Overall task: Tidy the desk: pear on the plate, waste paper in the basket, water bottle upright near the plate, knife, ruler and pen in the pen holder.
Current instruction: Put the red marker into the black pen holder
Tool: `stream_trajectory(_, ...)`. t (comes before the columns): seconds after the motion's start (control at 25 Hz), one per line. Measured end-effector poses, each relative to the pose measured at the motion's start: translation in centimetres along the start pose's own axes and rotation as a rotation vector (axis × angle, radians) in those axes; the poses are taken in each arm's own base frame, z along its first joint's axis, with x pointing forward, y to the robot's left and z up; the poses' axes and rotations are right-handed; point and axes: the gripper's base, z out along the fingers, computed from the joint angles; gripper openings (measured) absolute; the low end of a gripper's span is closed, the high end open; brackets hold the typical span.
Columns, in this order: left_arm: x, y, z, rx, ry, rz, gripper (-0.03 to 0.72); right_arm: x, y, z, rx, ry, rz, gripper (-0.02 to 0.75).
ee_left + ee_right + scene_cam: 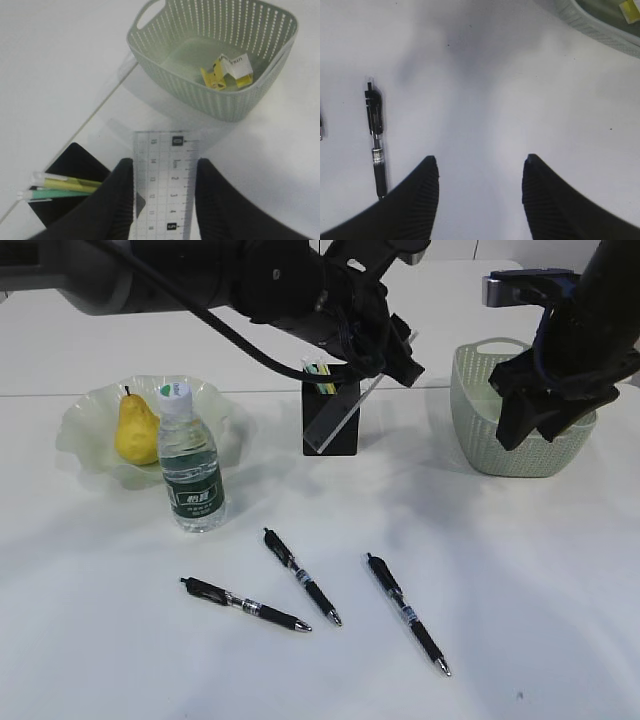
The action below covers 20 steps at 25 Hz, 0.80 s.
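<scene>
The left fingers (165, 200) pinch the ruler (165, 185), its long axis slanting down toward the pen holder (331, 418), low end at the holder's front. Three pens (303, 575) lie on the desk (540, 620), nearest the right fingers (480, 195), spread and empty.

Pear (135, 428) on the plate (85, 430), left; water bottle (190, 475) before it; pen holder (331, 420) centre; basket (520, 405) right; three pens (302, 578) in front.

light: bright, even | shadows: soft grey on desk (520, 640) | blur: wrist-view foregrounds slightly soft | glare: none
</scene>
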Motion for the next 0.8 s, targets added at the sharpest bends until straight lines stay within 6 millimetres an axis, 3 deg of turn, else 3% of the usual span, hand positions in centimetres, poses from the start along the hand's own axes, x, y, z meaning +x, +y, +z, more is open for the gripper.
stream_trajectory(0.8,-0.8,4.7,-0.3,-0.101,-0.207,-0.098,0.257,0.0,0.0,0.0,0.001,-0.002,0.000,0.400)
